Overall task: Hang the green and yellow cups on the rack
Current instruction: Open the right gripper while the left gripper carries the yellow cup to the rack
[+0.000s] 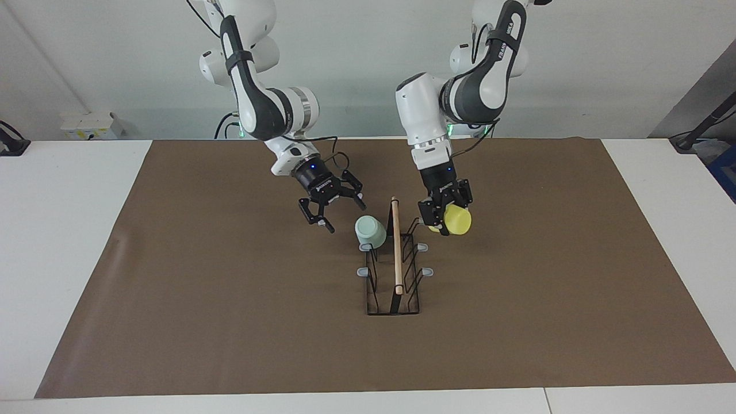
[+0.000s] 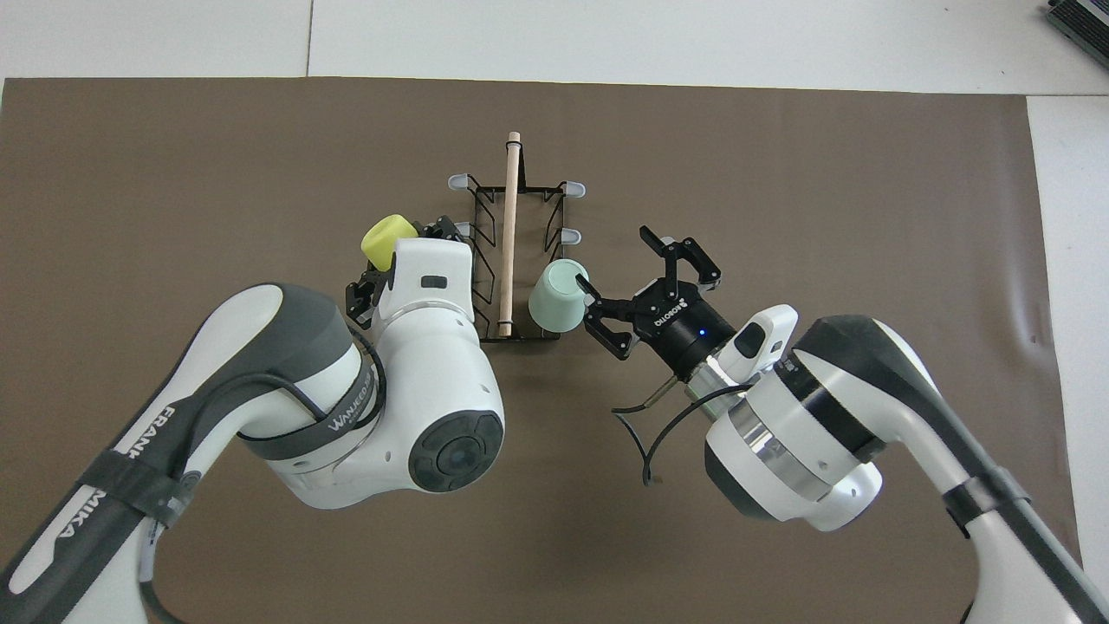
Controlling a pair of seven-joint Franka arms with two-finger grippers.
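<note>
The black wire rack with a wooden rod on top stands mid-mat; it also shows in the overhead view. The mint green cup hangs tilted on the peg nearest the robots on the right arm's side, as the overhead view also shows. My right gripper is open and empty, just beside the green cup and apart from it. My left gripper is shut on the yellow cup, holding it in the air beside the rack's left-arm side, near the peg closest to the robots. The yellow cup is partly hidden under the left wrist in the overhead view.
A brown mat covers the white table. Grey-tipped pegs stick out from both sides of the rack. A white box sits at the table edge past the right arm's end.
</note>
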